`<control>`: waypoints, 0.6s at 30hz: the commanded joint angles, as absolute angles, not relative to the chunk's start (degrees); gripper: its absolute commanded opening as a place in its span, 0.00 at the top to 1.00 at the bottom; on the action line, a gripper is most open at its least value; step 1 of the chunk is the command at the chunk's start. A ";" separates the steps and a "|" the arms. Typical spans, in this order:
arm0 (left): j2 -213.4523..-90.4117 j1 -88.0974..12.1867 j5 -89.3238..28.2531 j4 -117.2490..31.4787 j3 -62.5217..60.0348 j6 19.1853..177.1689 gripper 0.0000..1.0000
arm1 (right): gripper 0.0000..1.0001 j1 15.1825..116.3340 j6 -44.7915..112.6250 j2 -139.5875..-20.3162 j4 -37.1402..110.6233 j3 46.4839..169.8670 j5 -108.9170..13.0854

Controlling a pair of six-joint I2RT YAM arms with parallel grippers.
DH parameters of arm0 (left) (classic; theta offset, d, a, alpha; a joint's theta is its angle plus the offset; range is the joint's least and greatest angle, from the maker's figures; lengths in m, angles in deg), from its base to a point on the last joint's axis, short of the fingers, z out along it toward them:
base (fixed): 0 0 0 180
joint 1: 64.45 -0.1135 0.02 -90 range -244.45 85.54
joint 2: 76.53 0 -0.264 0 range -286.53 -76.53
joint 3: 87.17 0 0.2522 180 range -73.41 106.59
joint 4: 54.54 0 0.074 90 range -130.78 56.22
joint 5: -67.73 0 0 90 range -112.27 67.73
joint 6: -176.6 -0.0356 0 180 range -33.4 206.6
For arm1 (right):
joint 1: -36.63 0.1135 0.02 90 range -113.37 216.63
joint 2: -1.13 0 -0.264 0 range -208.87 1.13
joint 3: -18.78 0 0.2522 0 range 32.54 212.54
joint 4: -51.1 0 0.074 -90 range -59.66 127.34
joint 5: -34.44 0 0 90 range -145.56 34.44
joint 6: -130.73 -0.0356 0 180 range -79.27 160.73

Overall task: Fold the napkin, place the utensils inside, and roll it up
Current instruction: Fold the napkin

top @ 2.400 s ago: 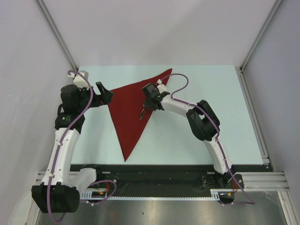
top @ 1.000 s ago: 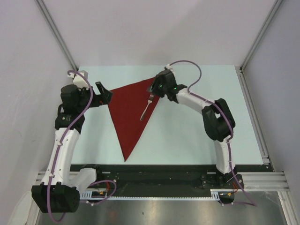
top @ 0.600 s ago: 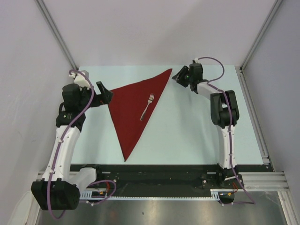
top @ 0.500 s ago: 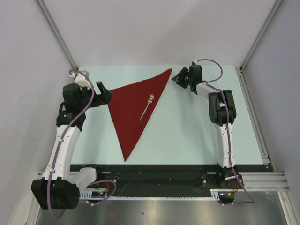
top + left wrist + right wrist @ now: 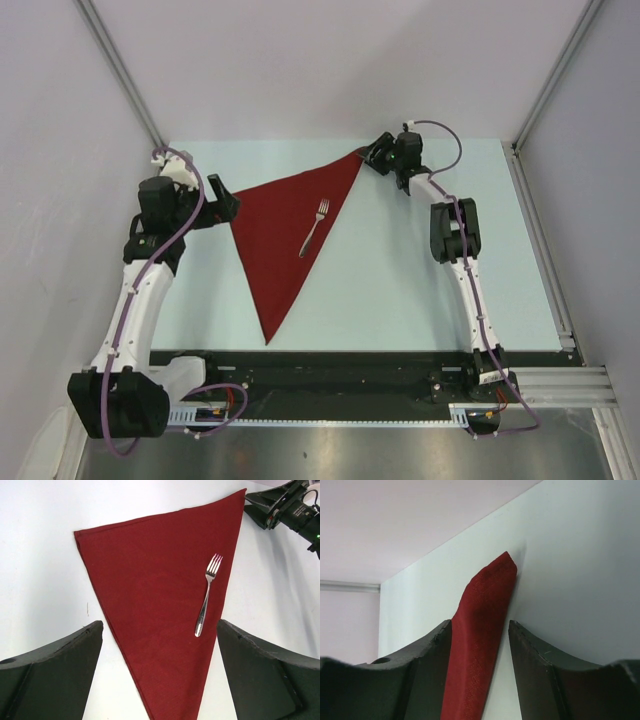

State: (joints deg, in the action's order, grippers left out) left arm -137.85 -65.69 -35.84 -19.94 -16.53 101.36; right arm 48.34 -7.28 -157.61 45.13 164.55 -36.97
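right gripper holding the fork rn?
No: the fork lies loose on the napkin, apart from the right gripper, which is at the napkin's far corner.

The table (image 5: 420, 280) is a plain pale blue-green slab with a metal rail (image 5: 541, 250) down its right edge. Lying flat on it, left of centre, is the napkin (image 5: 275, 225), dark red, a triangle with its long tip pointing at the near edge.

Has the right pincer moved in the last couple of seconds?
Yes. The right pincer went from by the fork toward the far edge of the table; it now straddles the far corner of the napkin.
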 commanded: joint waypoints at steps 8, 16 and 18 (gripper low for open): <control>-138.14 -65.77 -35.72 -20.22 -15.84 100.04 0.00 | 0.45 47.88 -7.70 -161.81 39.36 170.26 -42.55; -138.58 -65.77 -35.90 -19.86 -15.58 100.04 0.00 | 0.43 48.06 -9.19 -164.98 39.01 173.86 -42.73; -138.84 -65.69 -35.90 -19.69 -15.49 100.04 0.00 | 0.43 48.32 -9.80 -166.38 38.92 175.36 -42.99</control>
State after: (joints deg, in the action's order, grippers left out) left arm -138.48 -65.69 -35.71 -19.70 -16.53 101.08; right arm 48.14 -9.11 -161.91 42.35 172.15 -41.21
